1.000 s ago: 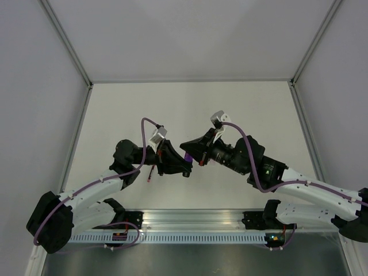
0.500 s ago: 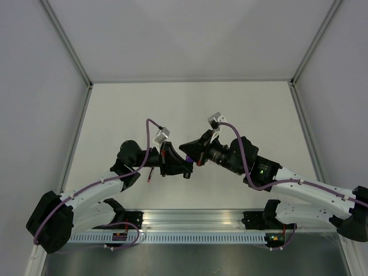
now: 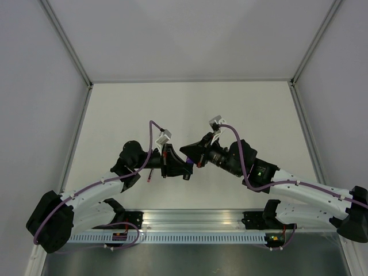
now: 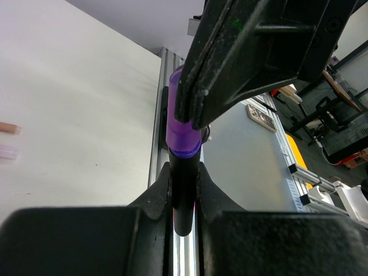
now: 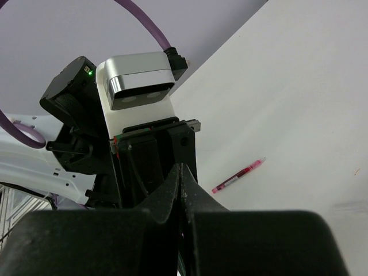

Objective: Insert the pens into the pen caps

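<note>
Black marker (image 4: 183, 208) is clamped upright between the left gripper's (image 4: 184, 175) fingers. Directly above them, a purple cap (image 4: 183, 137) meets the marker's upper end, touched by the closed right gripper (image 4: 191, 112). Well apart on the table (image 5: 299, 86) lies a red pen (image 5: 238, 176); orange (image 4: 8, 127) and pale pink (image 4: 7, 152) ends show farther off.

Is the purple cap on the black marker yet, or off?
On: the purple cap sleeves the top end of the black marker, with no tip showing between them. Fully seated or not, cannot tell.
</note>
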Controlling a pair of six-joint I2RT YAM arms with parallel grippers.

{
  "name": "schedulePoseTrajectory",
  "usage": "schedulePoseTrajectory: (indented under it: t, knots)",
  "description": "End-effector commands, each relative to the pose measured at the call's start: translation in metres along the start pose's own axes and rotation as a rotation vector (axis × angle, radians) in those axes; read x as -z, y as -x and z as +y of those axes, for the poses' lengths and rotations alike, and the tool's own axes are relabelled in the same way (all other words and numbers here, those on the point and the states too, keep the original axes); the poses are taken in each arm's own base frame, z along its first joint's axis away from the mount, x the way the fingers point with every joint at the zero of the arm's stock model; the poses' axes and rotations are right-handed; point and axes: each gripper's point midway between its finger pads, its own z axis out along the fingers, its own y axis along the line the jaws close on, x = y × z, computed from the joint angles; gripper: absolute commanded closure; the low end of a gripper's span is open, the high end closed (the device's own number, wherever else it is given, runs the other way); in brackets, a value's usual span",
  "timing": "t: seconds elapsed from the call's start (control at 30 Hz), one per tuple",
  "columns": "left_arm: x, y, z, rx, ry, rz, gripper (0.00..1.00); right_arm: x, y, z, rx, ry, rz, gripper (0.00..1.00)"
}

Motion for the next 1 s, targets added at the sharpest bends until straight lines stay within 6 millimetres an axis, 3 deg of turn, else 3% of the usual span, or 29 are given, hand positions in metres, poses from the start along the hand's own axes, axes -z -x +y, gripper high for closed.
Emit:
schedulePoseTrajectory:
  t: [0.0,0.1,0.27,0.37,0.47,0.63,0.77,0.97]
  knots:
    - [0.004,0.070,-0.037,-0.317,-0.079,-0.258,0.98,0.013,-0.076,-0.014,-0.023,-0.031,0.272,1.00]
    - [0.007,0.068,-0.047,-0.355,-0.119,-0.249,0.98,0.013,-0.080,-0.012,-0.030,-0.014,0.287,1.00]
    - [0.006,0.064,-0.046,-0.349,-0.132,-0.228,0.98,0.013,-0.078,-0.009,-0.013,0.000,0.287,1.00]
    - [0.002,0.058,-0.040,-0.326,-0.136,-0.198,0.98,0.012,-0.059,-0.008,0.010,-0.015,0.230,0.99]
    - [0.000,0.055,-0.037,-0.316,-0.142,-0.178,0.98,0.006,-0.011,0.000,0.059,-0.049,0.112,0.87]
    - [0.000,0.052,-0.038,-0.323,-0.150,-0.167,0.98,0.004,0.026,0.009,0.115,-0.055,0.024,0.79]
    - [0.000,0.051,-0.038,-0.321,-0.154,-0.159,0.98,0.004,0.034,0.011,0.132,-0.064,0.019,0.73]
    - [0.000,0.051,-0.038,-0.322,-0.158,-0.156,0.98,0.000,0.025,0.012,0.134,-0.042,0.041,0.71]
